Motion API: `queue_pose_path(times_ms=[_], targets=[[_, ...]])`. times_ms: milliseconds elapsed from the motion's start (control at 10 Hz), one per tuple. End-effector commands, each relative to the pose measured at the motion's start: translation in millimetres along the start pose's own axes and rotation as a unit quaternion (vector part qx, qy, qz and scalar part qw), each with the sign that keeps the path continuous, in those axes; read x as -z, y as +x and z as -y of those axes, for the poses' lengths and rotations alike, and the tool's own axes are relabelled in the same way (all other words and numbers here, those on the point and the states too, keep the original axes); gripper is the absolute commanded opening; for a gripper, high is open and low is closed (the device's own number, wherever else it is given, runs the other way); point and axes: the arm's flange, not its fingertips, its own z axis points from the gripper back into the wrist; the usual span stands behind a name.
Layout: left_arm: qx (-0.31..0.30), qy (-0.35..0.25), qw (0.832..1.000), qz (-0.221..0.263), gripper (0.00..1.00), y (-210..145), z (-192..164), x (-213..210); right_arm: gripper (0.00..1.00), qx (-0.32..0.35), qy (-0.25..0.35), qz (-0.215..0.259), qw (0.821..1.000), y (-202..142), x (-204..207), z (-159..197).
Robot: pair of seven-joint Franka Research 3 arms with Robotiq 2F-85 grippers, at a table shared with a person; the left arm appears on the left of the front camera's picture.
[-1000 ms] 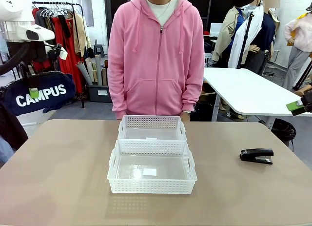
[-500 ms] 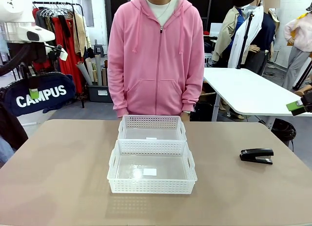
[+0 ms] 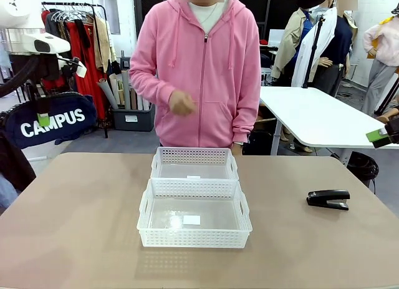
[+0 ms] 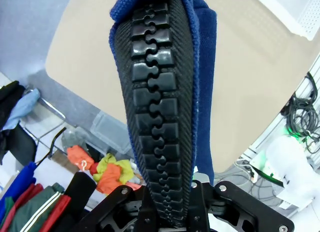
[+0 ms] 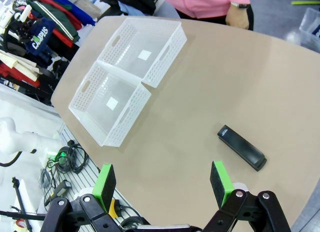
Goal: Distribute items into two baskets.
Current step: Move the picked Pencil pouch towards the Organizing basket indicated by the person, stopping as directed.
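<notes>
Your left gripper [image 3: 42,119] is clamped on the blue pouch [image 3: 56,122], held high beyond the table's [image 3: 75,226] left edge; the large basket [image 3: 193,237] and small basket [image 3: 194,156] lie to its right, mid-table; your right gripper [image 5: 162,184] stands wide and empty, with the stapler [image 5: 241,147] on the table ahead, slanted to its fingers

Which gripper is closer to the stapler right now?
Right. The right gripper hangs open by the table's right side, with the stapler lying just ahead of its fingers. The left gripper, shut on the pouch, is up at the opposite, left side.
</notes>
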Motion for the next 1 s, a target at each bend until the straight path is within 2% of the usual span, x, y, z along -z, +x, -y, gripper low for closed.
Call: queue_pose_path(times_ms=[0, 900], targets=[[-0.006, -0.001, 1.000, 0.001, 0.00, -1.8, 0.3, -3.2, 1.00, -0.003, 0.005, 0.005, 1.000, 1.4, -0.3, -0.9], [-0.006, -0.001, 1.000, 0.001, 0.00, -1.8, 0.3, -3.2, 1.00, -0.003, 0.005, 0.005, 1.000, 1.4, -0.3, -0.9]])
